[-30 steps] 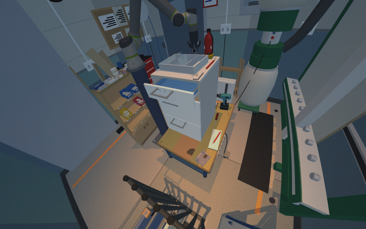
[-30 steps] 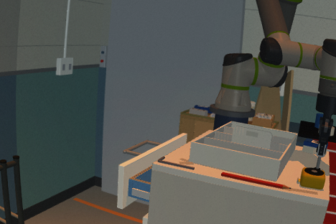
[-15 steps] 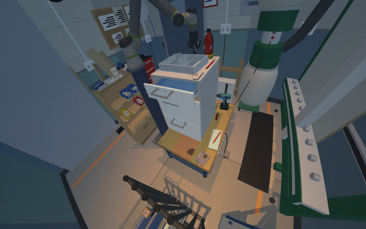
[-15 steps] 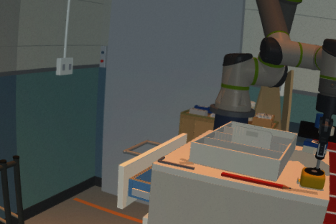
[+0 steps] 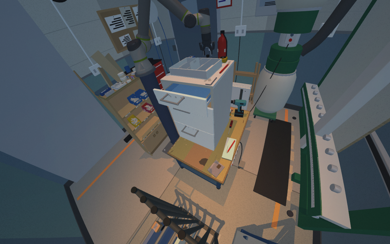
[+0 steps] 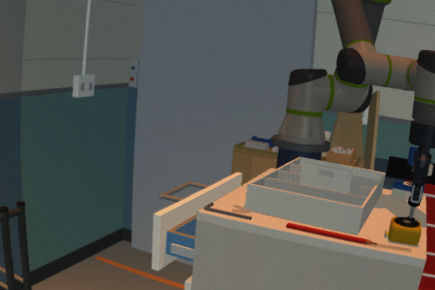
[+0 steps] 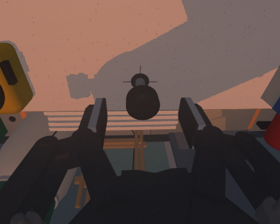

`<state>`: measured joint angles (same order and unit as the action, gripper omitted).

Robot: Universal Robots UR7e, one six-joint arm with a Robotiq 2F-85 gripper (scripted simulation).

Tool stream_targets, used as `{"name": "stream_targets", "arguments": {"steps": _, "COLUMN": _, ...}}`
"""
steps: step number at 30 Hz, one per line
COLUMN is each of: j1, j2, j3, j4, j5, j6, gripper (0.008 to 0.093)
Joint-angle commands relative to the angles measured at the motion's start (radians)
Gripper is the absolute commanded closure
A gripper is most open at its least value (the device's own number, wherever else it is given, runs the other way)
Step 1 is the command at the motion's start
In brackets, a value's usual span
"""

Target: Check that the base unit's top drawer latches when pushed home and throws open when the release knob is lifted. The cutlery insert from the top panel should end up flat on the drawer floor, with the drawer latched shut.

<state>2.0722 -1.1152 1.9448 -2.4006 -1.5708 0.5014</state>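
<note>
On the workbench stands the white base unit [image 5: 198, 100], its top drawer [image 5: 180, 97] pulled out, showing a blue floor. The grey cutlery insert [image 5: 196, 67] [image 6: 315, 193] sits flat on the top panel. At the panel's rear edge a small dark release knob [image 7: 142, 101] stands up. My gripper [image 5: 206, 52] [image 7: 143, 112] hangs open just above the knob, a finger on either side of it, and holds nothing.
A large green and white machine [image 5: 281, 60] stands right of the unit. On the top panel lie a yellow tape measure [image 6: 404, 230], a red pencil [image 6: 331, 233] and an L-shaped key [image 6: 227, 211]. A red bottle [image 5: 222, 44] stands behind.
</note>
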Motion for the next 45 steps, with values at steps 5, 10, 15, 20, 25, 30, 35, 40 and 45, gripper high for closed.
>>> {"name": "stream_targets", "arguments": {"steps": 5, "j1": 0.000, "j2": -0.001, "j3": 0.000, "j4": 0.000, "j5": 0.000, "j6": 0.000, "gripper": 0.0334}}
{"name": "stream_targets", "arguments": {"steps": 10, "j1": 0.000, "j2": -0.003, "j3": -0.001, "j4": 0.003, "j5": 0.000, "j6": 0.000, "gripper": 0.0334}}
{"name": "stream_targets", "arguments": {"steps": 15, "j1": 0.000, "j2": -0.020, "j3": -0.007, "j4": 0.025, "j5": 0.000, "j6": 0.000, "gripper": 0.0334}}
{"name": "stream_targets", "arguments": {"steps": 20, "j1": 0.000, "j2": -0.053, "j3": -0.020, "j4": 0.071, "j5": 0.000, "j6": 0.000, "gripper": 0.0334}}
{"name": "stream_targets", "arguments": {"steps": 25, "j1": 0.000, "j2": -0.093, "j3": -0.041, "j4": 0.133, "j5": 0.000, "j6": 0.000, "gripper": 0.0334}}
{"name": "stream_targets", "arguments": {"steps": 30, "j1": 0.000, "j2": -0.129, "j3": -0.064, "j4": 0.192, "j5": 0.000, "j6": 0.000, "gripper": 0.0334}}
{"name": "stream_targets", "arguments": {"steps": 35, "j1": 0.000, "j2": -0.152, "j3": -0.082, "j4": 0.232, "j5": 0.000, "j6": 0.000, "gripper": 0.0334}}
{"name": "stream_targets", "arguments": {"steps": 40, "j1": 0.000, "j2": -0.160, "j3": -0.089, "j4": 0.248, "j5": 0.000, "j6": 0.000, "gripper": 0.0334}}
{"name": "stream_targets", "arguments": {"steps": 45, "j1": 0.000, "j2": -0.161, "j3": -0.090, "j4": 0.249, "j5": 0.000, "j6": 0.000, "gripper": 0.0334}}
